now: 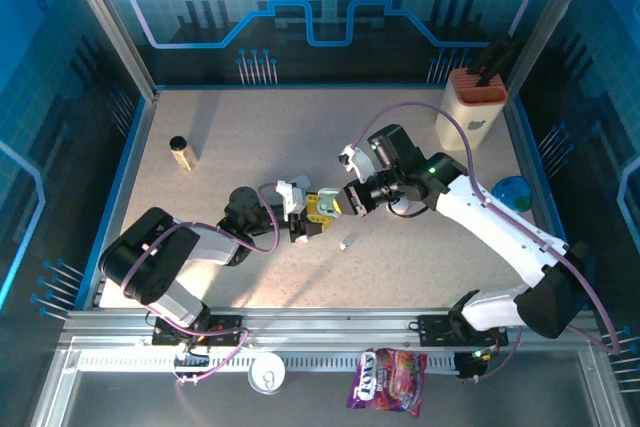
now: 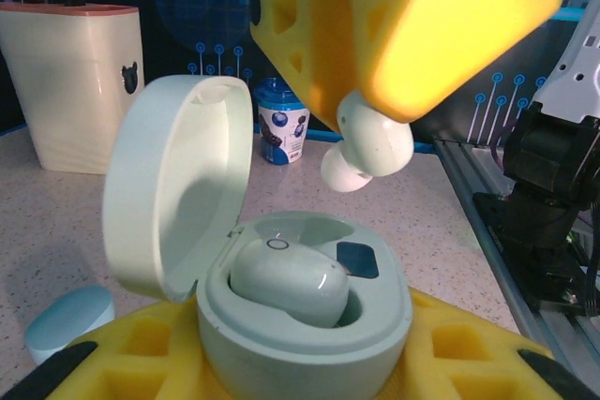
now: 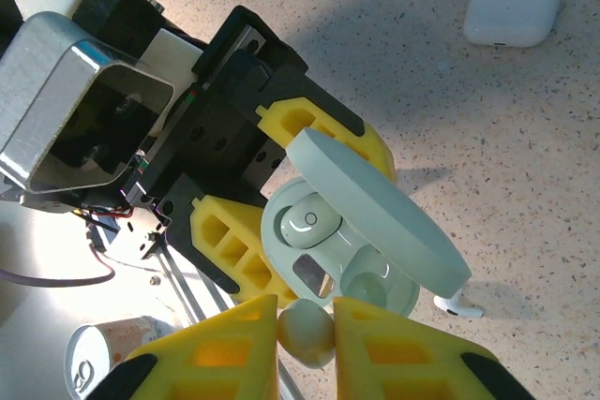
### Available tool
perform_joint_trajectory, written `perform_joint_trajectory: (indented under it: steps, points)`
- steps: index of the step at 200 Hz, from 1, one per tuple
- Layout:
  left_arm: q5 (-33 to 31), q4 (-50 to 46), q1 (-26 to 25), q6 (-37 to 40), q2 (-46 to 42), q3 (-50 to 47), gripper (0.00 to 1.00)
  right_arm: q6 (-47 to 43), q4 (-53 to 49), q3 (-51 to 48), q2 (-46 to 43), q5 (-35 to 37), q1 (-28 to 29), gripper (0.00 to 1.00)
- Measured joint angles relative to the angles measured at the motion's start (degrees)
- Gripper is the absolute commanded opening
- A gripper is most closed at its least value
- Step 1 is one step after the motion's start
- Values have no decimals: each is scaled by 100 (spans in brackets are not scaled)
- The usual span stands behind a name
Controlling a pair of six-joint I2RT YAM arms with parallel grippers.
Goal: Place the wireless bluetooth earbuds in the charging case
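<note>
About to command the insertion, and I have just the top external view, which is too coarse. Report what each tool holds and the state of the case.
Observer: The left tool is clamped on the open mint charging case, with its lid raised.
Operator: Give me the sockets.
Observer: A seated earbud fills one socket. The empty socket beside it is free.
Operator: Now the right tool.
Observer: The right tool pinches the held earbud, a pale one, above the open case. It is not yet seated.
</note>
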Motion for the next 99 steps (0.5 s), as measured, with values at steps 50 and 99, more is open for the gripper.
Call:
perform_joint_trajectory:
  steps: [50,99]
  points:
    - [-2,68,-15,0,0,0,33,46,63,-11,0,-28,-28,18]
    - [-26,192,-15,-4,0,0,33,87,111,-55,87,-48,-33,18]
